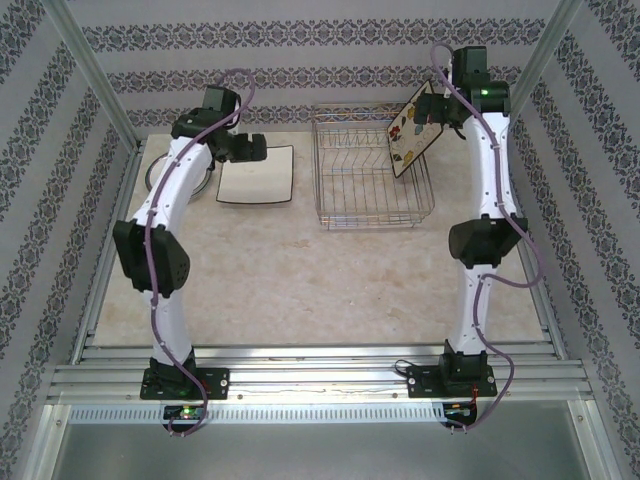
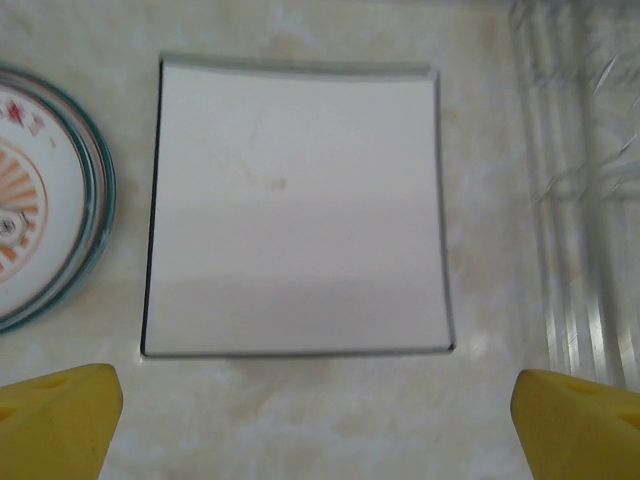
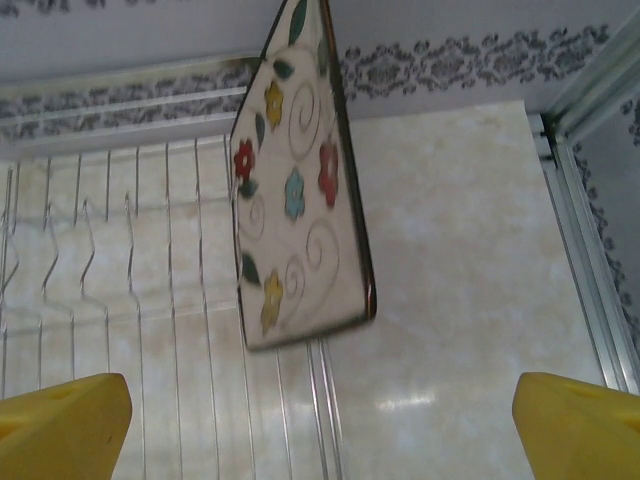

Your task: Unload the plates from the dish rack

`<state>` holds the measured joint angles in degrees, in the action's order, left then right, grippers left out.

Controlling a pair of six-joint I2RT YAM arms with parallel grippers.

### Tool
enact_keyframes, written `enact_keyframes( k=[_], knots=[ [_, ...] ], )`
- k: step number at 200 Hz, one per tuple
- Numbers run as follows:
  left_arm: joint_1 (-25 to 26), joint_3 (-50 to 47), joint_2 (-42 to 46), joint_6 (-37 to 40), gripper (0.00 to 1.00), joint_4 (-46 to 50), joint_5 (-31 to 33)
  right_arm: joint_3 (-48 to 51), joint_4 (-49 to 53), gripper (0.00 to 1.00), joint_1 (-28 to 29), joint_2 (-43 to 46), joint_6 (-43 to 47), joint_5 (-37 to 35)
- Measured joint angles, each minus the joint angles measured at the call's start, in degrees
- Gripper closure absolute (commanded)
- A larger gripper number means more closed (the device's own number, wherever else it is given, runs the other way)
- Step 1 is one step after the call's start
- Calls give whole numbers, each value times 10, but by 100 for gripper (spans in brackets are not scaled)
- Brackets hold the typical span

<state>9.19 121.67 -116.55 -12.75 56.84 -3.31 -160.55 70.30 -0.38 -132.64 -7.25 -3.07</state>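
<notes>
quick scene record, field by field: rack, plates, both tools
dish rack: back centre of table, one plate in it
flowered square plate: standing tilted at the rack's right end
plain square plate: flat on table, left of rack
round plate: flat on table, left of the square one
left tool: open, above the plain square plate
right tool: open, near the flowered plate, not gripping it
</notes>
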Motion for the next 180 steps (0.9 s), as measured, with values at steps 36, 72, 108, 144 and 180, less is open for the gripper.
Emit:
enact_keyframes(
  k=[36, 72, 108, 144, 180],
  knots=[
    [-17, 81, -94, 36, 0, 99, -25, 25, -21, 2, -17, -42, 5, 28],
    [-17, 90, -102, 49, 0, 133, -33, 45, -61, 4, -17, -59, 10, 47],
    [-17, 95, -102, 50, 0, 134, -38, 13, -107, 13, -17, -89, 9, 60],
    [-19, 95, -102, 50, 0, 134, -38, 10, -136, 24, -17, -112, 0, 67],
    [-21, 95, -102, 50, 0, 133, -41, 10, -149, 50, -16, -124, -5, 70]
  ],
)
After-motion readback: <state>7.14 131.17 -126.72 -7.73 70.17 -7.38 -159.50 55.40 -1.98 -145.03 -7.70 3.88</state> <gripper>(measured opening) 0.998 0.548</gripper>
